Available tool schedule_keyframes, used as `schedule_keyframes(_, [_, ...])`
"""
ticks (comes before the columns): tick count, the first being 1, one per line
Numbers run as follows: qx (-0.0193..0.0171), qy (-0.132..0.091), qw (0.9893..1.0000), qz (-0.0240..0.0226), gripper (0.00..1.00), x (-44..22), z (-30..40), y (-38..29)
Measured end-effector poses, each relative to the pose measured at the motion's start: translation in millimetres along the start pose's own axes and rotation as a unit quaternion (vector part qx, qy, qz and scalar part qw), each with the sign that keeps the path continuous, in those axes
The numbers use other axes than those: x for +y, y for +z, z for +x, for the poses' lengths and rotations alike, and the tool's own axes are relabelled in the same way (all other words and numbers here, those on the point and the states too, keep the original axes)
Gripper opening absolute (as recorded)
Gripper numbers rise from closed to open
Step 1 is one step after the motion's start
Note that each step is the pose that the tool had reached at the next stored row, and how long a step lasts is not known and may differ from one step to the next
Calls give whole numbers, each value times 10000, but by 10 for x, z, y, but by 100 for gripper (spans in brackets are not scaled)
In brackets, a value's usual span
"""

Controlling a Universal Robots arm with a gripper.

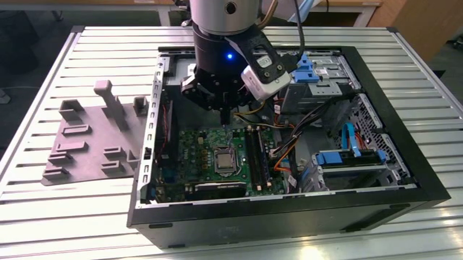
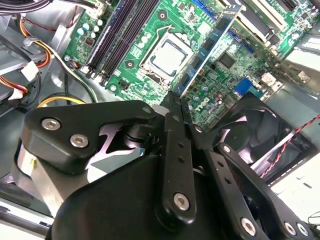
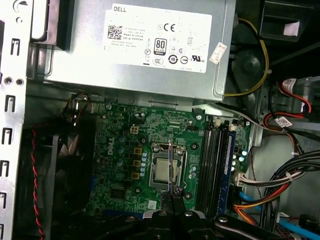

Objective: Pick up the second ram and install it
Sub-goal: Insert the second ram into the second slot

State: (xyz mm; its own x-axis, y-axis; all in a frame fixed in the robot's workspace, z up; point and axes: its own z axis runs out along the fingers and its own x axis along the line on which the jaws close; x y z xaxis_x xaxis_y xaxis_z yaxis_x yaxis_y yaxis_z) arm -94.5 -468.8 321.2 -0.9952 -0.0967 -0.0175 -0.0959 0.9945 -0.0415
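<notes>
Nearest in the exterior view: one black computer case (image 1: 289,219), open-topped, flat on one slatted metal counter (image 1: 65,227). Inside, on the case floor, one green circuit board (image 1: 199,157), with one square processor socket (image 1: 225,161) near its middle. Just to the exterior view's right of the socket, a bank of long black slots (image 1: 255,149), exact number hard to make out. Farther to that side, a tangle of orange, yellow and black cables (image 1: 285,154) and several blue plastic clips (image 1: 340,158).

Above the far part of the board, one gripper (image 1: 225,111) on one arm, pointing straight down and closed tight on the second ram (image 1: 225,120). In the first wrist view, the second ram (image 3: 171,160) edge-on and upright, pinched between the fingertips, over the socket and apart from the slots. Beside the board there, one black fan (image 3: 55,165) and one silver power supply (image 3: 140,50).

To the exterior view's left of the case, one grey holder block (image 1: 94,143) with upright posts, on the counter. Beyond the counter's far edge, wooden furniture (image 1: 426,21) and dark floor (image 1: 29,43).
</notes>
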Motion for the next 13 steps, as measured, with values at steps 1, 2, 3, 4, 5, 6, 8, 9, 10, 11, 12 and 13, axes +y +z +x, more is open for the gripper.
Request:
schedule_keyframes(1, [0, 3, 10000, 0, 12, 0, -2, 0])
schedule_keyframes(2, [0, 2, 10000, 0, 12, 0, -6, 0])
schedule_keyframes(3, [1, 3, 10000, 0, 12, -1, -13, 1])
schedule_keyframes(4, [0, 3, 10000, 1, 12, -2, -22, 1])
schedule_keyframes(5, [1, 4, 10000, 1, 12, -3, -32, 1])
schedule_keyframes(6, [0, 4, 10000, 0, 12, -4, -42, 2])
schedule_keyframes(8, [1, 6, 10000, 1, 12, -6, -69, 3])
schedule_keyframes(9, [1, 7, 10000, 1, 12, -8, -85, 4])
schedule_keyframes(10, [1, 9, 10000, 0, 12, -10, -103, 5])
schedule_keyframes(11, [1, 11, 10000, 0, 12, -12, -125, 6])
schedule_keyframes(12, [1, 12, 10000, 1, 12, -14, -146, 6])
schedule_keyframes(13, [1, 14, 10000, 0, 12, -16, -166, 7])
